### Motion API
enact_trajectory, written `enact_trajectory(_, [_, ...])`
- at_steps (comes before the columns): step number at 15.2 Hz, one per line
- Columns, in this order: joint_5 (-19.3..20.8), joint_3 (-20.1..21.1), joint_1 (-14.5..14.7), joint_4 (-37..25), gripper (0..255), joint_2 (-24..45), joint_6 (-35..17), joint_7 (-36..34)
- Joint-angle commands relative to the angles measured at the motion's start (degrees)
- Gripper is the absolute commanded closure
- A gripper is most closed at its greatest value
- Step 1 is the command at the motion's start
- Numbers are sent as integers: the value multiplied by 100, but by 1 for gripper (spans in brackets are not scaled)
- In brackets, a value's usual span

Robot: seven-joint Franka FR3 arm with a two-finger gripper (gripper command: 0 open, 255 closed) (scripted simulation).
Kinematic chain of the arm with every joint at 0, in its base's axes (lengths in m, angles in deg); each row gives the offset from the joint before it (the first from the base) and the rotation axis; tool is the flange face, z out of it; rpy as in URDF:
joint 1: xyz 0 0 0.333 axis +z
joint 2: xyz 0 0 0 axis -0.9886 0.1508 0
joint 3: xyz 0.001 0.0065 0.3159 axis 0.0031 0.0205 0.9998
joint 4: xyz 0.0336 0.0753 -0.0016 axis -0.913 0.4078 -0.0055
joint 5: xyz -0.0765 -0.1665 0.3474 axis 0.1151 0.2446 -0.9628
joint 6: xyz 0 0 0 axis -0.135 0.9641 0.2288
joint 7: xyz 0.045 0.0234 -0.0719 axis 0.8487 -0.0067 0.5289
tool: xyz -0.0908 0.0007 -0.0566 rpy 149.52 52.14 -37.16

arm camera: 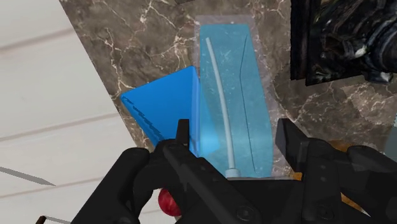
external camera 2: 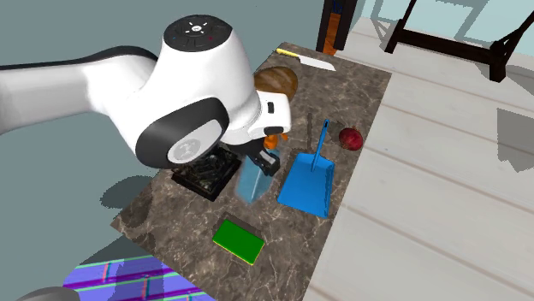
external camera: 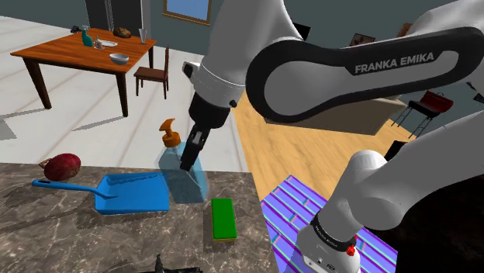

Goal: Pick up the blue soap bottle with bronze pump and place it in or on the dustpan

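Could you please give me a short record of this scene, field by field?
surface: dark marble counter
target: blue soap bottle, upright, bronze pump on top
goal: blue dustpan, beside the bottle
arm: gripper at the bottle, fingers open, one each side, not clasping it
other: green sponge

1. Hanging over a translucent blue soap bottle, black gripper fingers apart on either side, no contact visible.
2. Standing upright on brown marble countertop, pale dip tube showing inside.
3. Flanked by blue dustpan and dark tangled object.
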Motion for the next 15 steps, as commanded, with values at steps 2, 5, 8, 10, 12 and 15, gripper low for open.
enact_trajectory(2, [20,-48,-8,-186,255,-63,250,2])
enact_trajectory(5, [42,-88,-17,-382,255,-109,490,-5])
enact_trajectory(8, [215,-11,-154,-847,255,364,488,-75])
enact_trajectory(10, [410,75,-275,-1307,255,842,484,-166])
enact_trajectory(12, [631,158,-373,-1794,255,1324,511,-278])
enact_trajectory(15, [1010,267,-464,-2580,255,2063,617,-474])
